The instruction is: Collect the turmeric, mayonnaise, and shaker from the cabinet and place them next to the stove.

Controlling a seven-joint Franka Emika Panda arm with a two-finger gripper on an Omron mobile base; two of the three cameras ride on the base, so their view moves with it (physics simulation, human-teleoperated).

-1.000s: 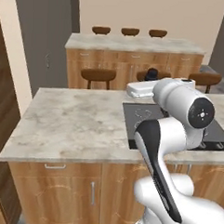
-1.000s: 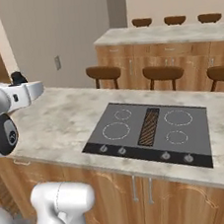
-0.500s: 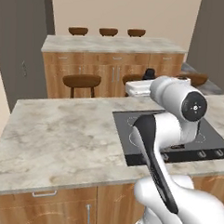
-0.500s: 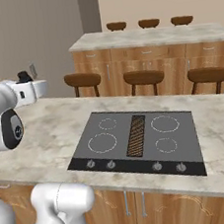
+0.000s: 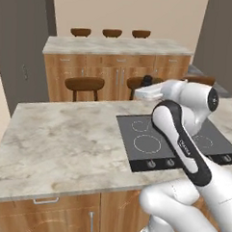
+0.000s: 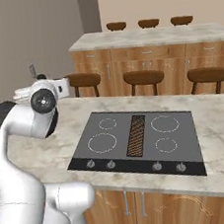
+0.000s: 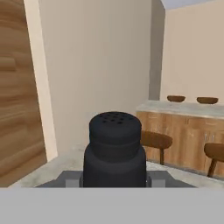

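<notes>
The end effector [image 7: 114, 179] is closed on the shaker [image 7: 114, 151], carrying it upright above the worktop [image 5: 63, 144], left of the stove [image 5: 150, 144]. A hurried descent or early release could tip the shaker, or land it on the stove rather than beside it.

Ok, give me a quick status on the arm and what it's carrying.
End effector shut on the shaker. Held above the counter, left of the stove. Nothing in the way.

Marble counter [image 5: 63, 144], bar stools [image 6: 144, 76] behind
</notes>
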